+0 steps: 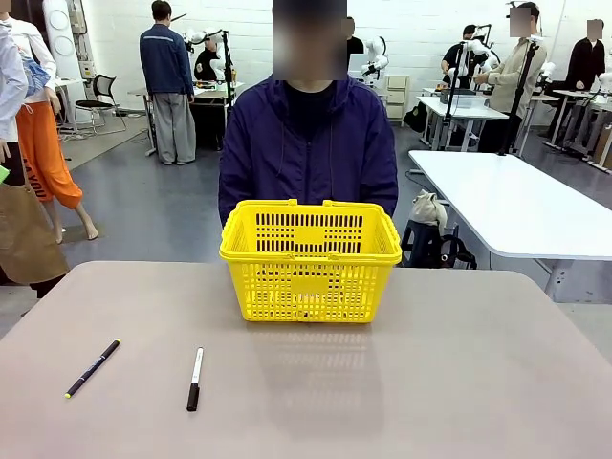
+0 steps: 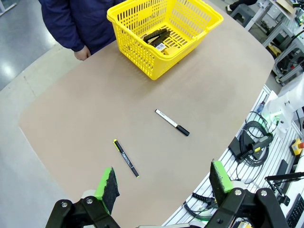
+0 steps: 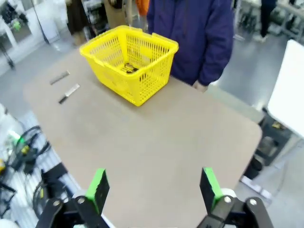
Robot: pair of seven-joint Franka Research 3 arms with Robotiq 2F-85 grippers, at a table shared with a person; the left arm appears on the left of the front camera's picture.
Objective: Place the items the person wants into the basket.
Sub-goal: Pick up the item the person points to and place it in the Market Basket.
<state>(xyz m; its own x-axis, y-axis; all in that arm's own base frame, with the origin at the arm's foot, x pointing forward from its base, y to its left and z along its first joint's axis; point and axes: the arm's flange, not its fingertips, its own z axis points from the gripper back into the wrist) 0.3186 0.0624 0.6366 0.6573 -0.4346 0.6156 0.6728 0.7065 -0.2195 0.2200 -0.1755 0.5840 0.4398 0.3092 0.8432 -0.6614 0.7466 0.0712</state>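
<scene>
The yellow basket (image 1: 310, 258) stands at the far middle of the table, right in front of the person (image 1: 308, 148) in a dark navy jacket. In the left wrist view the basket (image 2: 164, 33) holds dark and yellow items (image 2: 159, 39) on its floor; I cannot tell them apart. The right wrist view shows the basket (image 3: 128, 61) with the dark items (image 3: 127, 69) inside it. My left gripper (image 2: 164, 183) hangs open high above the near left of the table, with nothing between its fingers. High over the near right, my right gripper (image 3: 152, 187) is open and holds nothing.
A thin black pen with a yellow tip (image 1: 93, 367) and a white marker with a black cap (image 1: 195, 379) lie on the near left of the table. The person's hand (image 2: 82, 52) rests at the far edge. Cables (image 2: 251, 142) lie beside the table.
</scene>
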